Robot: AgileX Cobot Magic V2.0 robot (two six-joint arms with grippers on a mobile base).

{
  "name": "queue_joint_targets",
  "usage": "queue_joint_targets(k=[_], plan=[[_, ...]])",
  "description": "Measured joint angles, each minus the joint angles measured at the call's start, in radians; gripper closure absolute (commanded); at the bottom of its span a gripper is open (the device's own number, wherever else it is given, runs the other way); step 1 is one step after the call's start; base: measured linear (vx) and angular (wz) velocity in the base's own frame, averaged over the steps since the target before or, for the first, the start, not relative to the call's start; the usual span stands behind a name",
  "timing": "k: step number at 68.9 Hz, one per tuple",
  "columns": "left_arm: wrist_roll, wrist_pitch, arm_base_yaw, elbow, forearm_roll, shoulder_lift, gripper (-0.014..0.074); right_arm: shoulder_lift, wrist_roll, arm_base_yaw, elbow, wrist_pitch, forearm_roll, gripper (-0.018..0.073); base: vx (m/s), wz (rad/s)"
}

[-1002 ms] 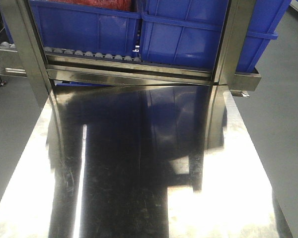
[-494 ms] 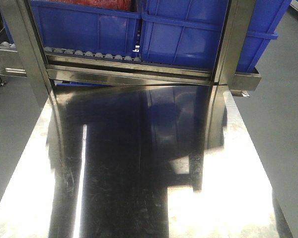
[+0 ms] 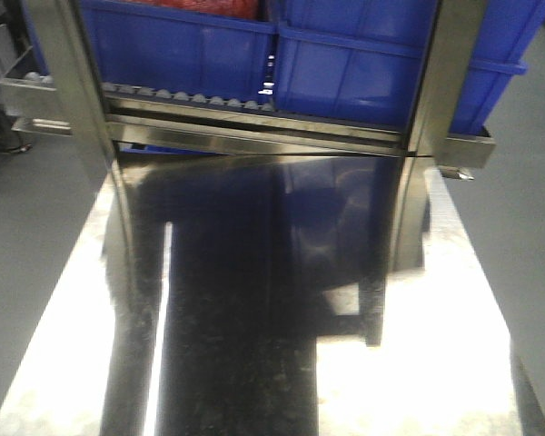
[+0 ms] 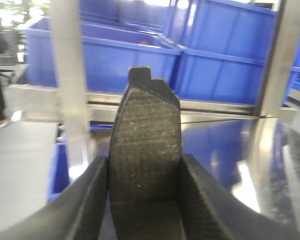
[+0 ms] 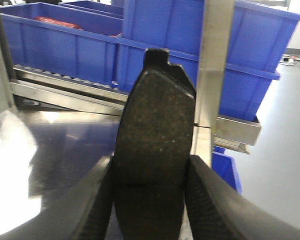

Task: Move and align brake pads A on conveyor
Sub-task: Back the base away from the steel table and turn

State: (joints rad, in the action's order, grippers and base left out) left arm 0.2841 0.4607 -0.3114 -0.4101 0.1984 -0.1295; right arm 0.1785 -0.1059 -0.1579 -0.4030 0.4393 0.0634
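Two grippers are loaded, one pad each. Left gripper (image 4: pixel 145 200): jaws clamped across the long edges of a brake pad (image 4: pixel 146 135), broad face toward the wrist camera, notched end pointing away from the wrist. Right gripper (image 5: pixel 152 205): jaws clamped in the same way on a second brake pad (image 5: pixel 155 130), in the same attitude.

Beyond both pads lies the steel tabletop (image 4: pixel 230 150). Past its far edge stand a rack upright (image 4: pixel 70 75) and blue bins (image 4: pixel 125 65). The front view shows no arm and no pad. The conveyor appears in no view, nor do the remaining pads.

Step in hand, as judged: carrying, with both pads picked and neither yet set down. The next move calls for bringing the belt within reach, lowering each pad flat onto it, squaring the two side by side, and only then releasing.
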Motion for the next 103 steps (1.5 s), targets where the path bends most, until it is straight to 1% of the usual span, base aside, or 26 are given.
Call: queue_joint_targets(k=[12, 39, 103], plan=[[0.0, 0.001, 0.0, 0.006, -0.001, 0.0, 0.0603, 0.0, 0.0, 0.0, 0.0, 0.0, 0.0, 0.0566, -0.13, 0.58], [0.0, 0.001, 0.0, 0.006, -0.001, 0.0, 0.0603, 0.0, 0.0, 0.0, 0.0, 0.0, 0.0, 0.0566, -0.2, 0.88], [0.0, 0.001, 0.0, 0.006, -0.001, 0.0, 0.0603, 0.0, 0.0, 0.0, 0.0, -0.001, 0.0, 0.0566, -0.19, 0.78]])
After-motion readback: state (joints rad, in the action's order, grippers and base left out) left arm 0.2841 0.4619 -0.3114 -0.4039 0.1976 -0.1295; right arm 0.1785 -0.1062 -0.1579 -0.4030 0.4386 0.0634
